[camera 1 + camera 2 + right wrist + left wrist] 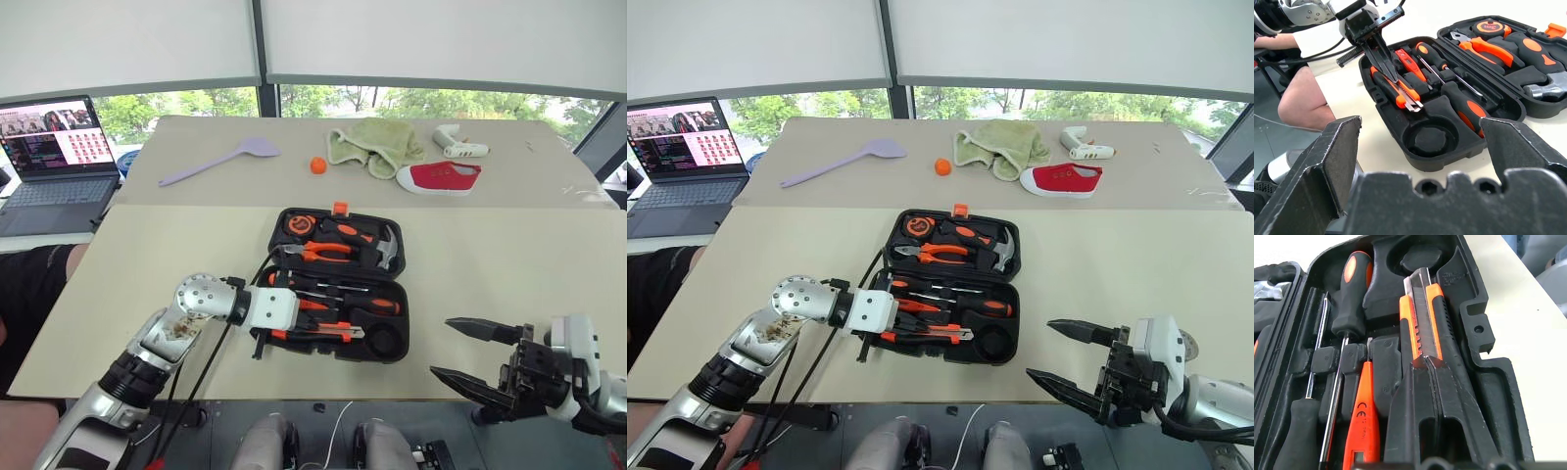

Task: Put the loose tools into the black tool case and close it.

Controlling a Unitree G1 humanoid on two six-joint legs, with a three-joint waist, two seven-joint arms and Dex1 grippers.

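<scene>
Overhead, the black tool case lies open on the beige table, with the left gripper reaching into its near half. Up close, its fingers are pressed together over the utility knife, resting in its slot beside the tester screwdriver. Opposite, the right gripper gapes wide and empty, near the case.

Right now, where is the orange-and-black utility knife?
The utility knife lies in the near half of the open black tool case, along its front edge, under the shut left gripper, beside the orange tester screwdriver.
</scene>
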